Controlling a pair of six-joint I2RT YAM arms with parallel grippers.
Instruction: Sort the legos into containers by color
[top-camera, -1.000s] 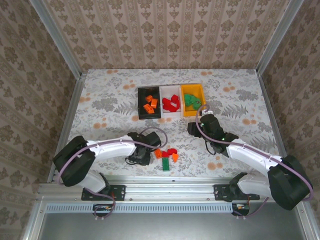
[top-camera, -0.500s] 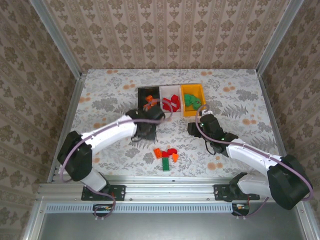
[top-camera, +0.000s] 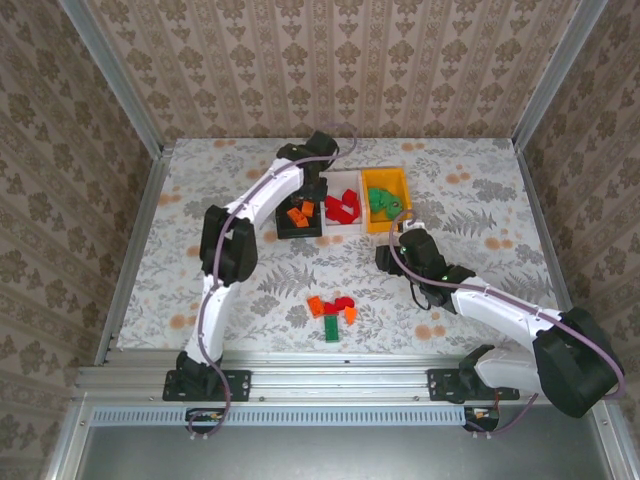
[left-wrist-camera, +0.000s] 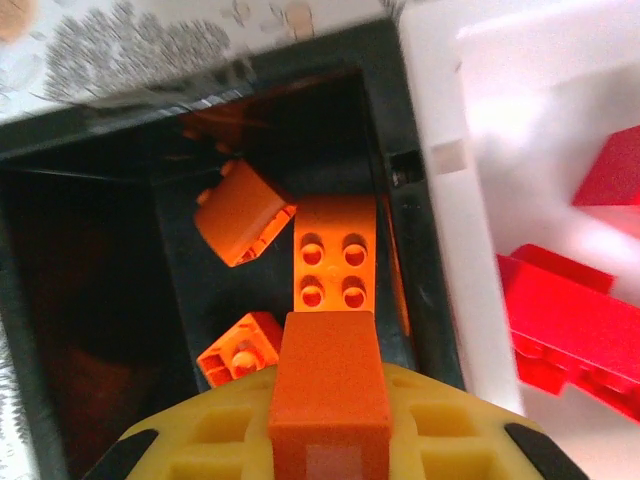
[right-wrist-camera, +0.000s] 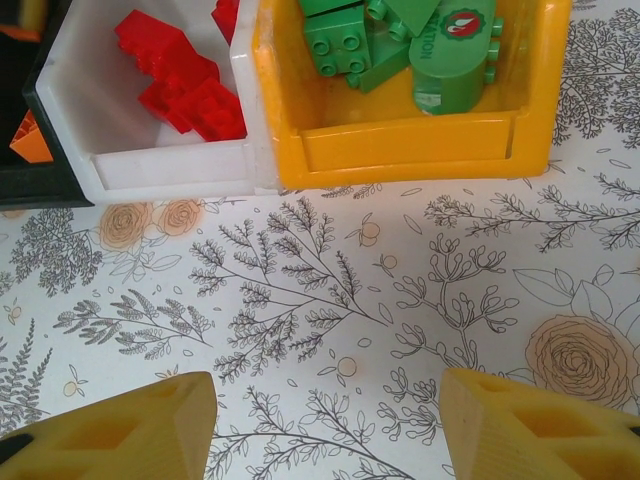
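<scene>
Left wrist view: we see our left end effector (left-wrist-camera: 330, 435) clenched on an orange brick (left-wrist-camera: 330, 375) above the black bin (left-wrist-camera: 90, 300); the right end effector (right-wrist-camera: 325, 410) hangs released over the bench (right-wrist-camera: 330, 300) beside the yellow bin (right-wrist-camera: 400, 145).

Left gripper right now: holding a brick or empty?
Holding. The left gripper is shut on an orange brick, above the black bin where other orange bricks lie.
</scene>
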